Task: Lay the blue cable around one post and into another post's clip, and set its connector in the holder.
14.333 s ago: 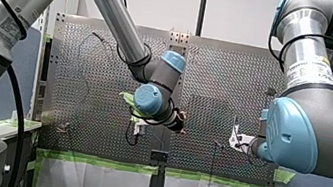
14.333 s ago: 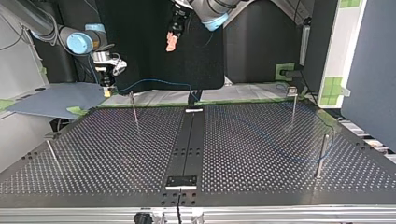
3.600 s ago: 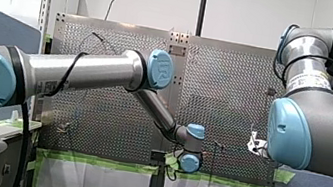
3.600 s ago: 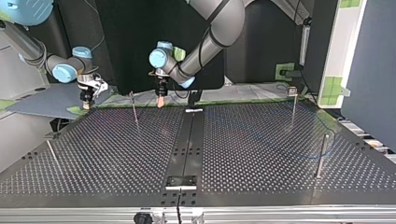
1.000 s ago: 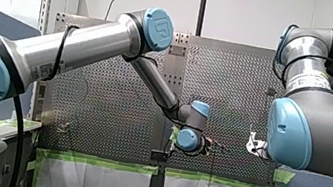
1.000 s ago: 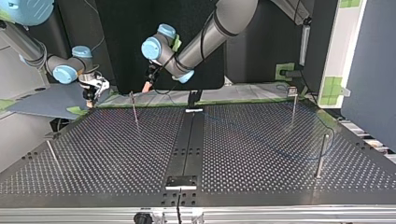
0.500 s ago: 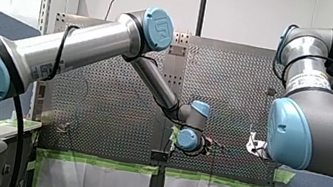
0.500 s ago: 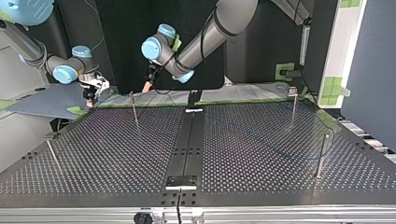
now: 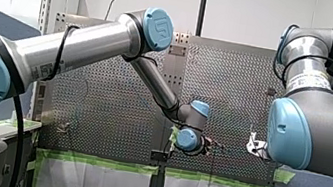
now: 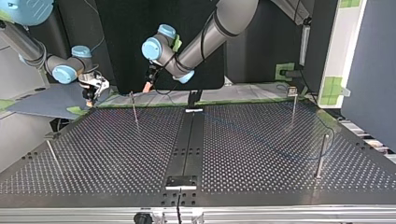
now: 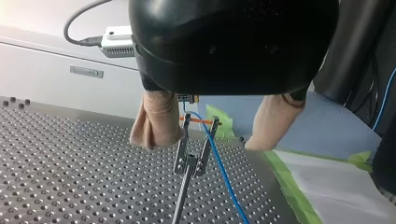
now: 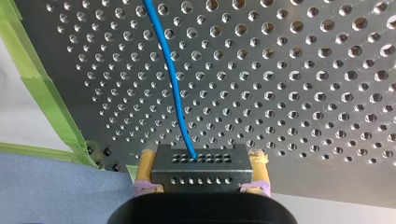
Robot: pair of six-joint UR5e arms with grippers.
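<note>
Connector (image 12: 198,169) pinched between yellow pads of right claw (image 12: 203,162), over edge of perforated counter (image 12: 303,93); blue cable (image 12: 173,79) leads away from it. Left claw (image 11: 205,140) spread, beige pads either side of clip post (image 11: 191,156); cable runs by its forked clip.

No legible text in any view. Left-arm sticker (image 9: 42,70): print too small to read. Right-arm sticker (image 9: 312,72): yellow warning triangle (image 9: 322,61), wording unreadable.
</note>
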